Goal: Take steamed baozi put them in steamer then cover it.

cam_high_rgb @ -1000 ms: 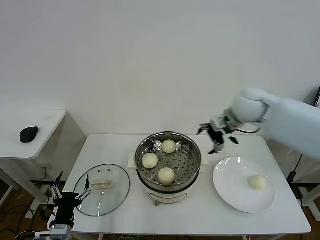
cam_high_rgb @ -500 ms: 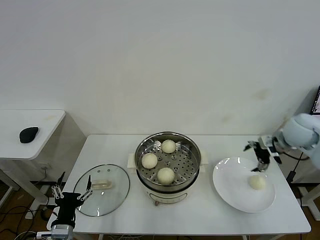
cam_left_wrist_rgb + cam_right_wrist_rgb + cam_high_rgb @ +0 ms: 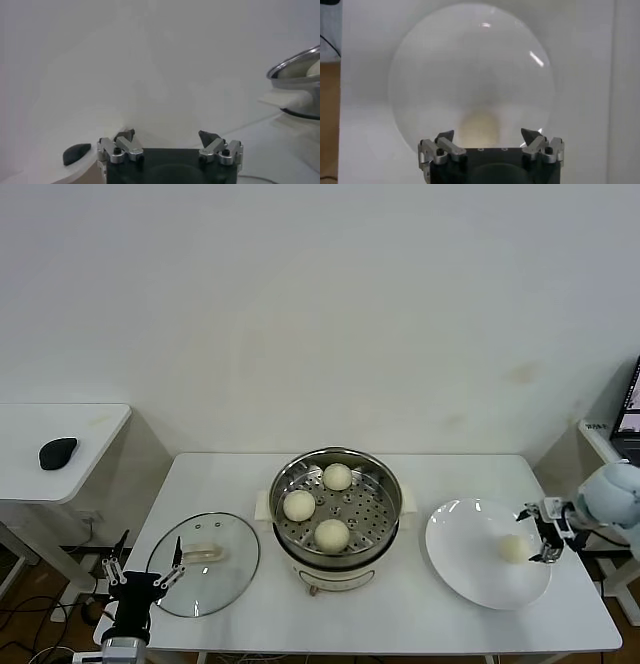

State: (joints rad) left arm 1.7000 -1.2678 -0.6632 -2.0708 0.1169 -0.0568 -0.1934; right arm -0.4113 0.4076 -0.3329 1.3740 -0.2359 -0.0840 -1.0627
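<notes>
Three steamed baozi (image 3: 331,534) lie on the perforated tray of the steamer (image 3: 390,499) at the table's middle. A further baozi (image 3: 512,548) (image 3: 479,128) rests on the white plate (image 3: 462,559) (image 3: 425,75) to the right. My right gripper (image 3: 543,536) (image 3: 489,134) hangs open at the plate's right rim, just right of that baozi, which sits between and ahead of its fingertips in the right wrist view. The cover (image 3: 205,563), clear glass with a cream handle, lies flat on the table at the left. My left gripper (image 3: 140,574) (image 3: 166,135) is parked open above the table's front left edge.
A side table (image 3: 90,429) with a black mouse (image 3: 58,451) (image 3: 76,153) stands at the far left. The steamer's rim (image 3: 295,62) shows at the edge of the left wrist view. Bare tabletop (image 3: 400,614) lies in front of the steamer.
My right arm has swung from beside the steamer to the right and down, ending at the plate's right rim next to the baozi. The left arm has stayed still.
</notes>
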